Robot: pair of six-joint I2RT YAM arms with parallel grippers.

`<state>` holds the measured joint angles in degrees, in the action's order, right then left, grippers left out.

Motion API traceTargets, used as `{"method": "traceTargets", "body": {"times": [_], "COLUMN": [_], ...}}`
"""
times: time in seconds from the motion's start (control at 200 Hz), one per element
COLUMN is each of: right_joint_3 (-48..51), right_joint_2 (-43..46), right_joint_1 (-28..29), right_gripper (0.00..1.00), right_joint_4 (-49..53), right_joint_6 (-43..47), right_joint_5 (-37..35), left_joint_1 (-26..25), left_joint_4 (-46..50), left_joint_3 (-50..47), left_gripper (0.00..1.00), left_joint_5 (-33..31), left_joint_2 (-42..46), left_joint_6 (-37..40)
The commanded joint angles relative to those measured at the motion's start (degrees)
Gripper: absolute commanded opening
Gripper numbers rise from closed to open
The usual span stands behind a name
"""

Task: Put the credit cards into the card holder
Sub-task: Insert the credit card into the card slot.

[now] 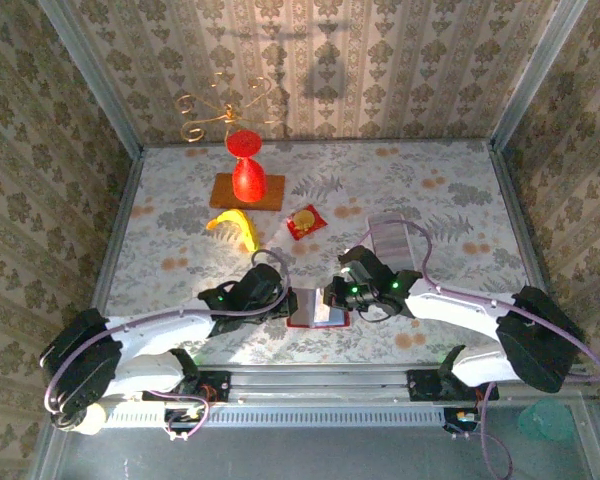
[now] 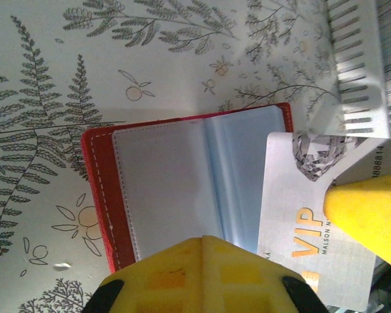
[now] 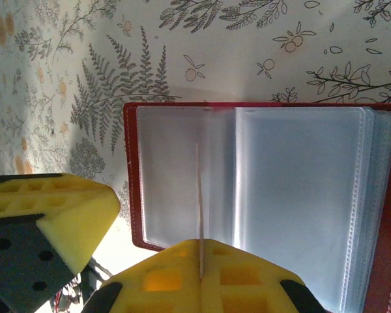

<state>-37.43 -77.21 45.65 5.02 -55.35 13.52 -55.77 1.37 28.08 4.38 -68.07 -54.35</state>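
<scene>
The dark-red card holder (image 1: 315,312) lies open and flat at the near middle of the table, its pale sleeves (image 2: 163,182) (image 3: 293,189) facing up. My right gripper (image 1: 332,297) (image 3: 200,242) is shut on one whitish-grey credit card (image 3: 198,189), seen edge-on over the holder's left page. In the left wrist view that card (image 2: 293,195) shows gold "VIP" lettering and overlaps the holder's right side. My left gripper (image 1: 283,300) (image 2: 205,238) is shut, its tips over the holder's left side; nothing shows between them. A pale slotted rack lies behind the right arm.
At the back left a tall red vase (image 1: 246,170) stands on a brown board (image 1: 248,192), below a gold wire ornament (image 1: 220,105). A banana (image 1: 235,225) and a red sachet (image 1: 305,221) lie just beyond the grippers. Patterned walls close in three sides.
</scene>
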Motion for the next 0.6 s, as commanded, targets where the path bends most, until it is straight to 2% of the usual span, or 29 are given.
{"method": "traceTargets", "body": {"times": [0.0, 0.595], "right_joint_3": [-0.9, -2.3], "right_joint_2": [-1.4, -7.1], "right_joint_1": [0.3, 0.4], "right_gripper": [0.00, 0.00], "right_joint_4": [-2.0, -3.7], "right_joint_6": [-1.5, -0.9], "right_joint_5": [-1.9, -3.2], "left_joint_1": [0.3, 0.4], "left_joint_4": [-1.1, -1.9], "left_joint_3": [-1.3, -4.9], "left_gripper": [0.00, 0.00], "left_joint_5": [0.3, -1.7], "left_joint_2": [-1.0, -4.8], "left_joint_6": [0.9, 0.4]}}
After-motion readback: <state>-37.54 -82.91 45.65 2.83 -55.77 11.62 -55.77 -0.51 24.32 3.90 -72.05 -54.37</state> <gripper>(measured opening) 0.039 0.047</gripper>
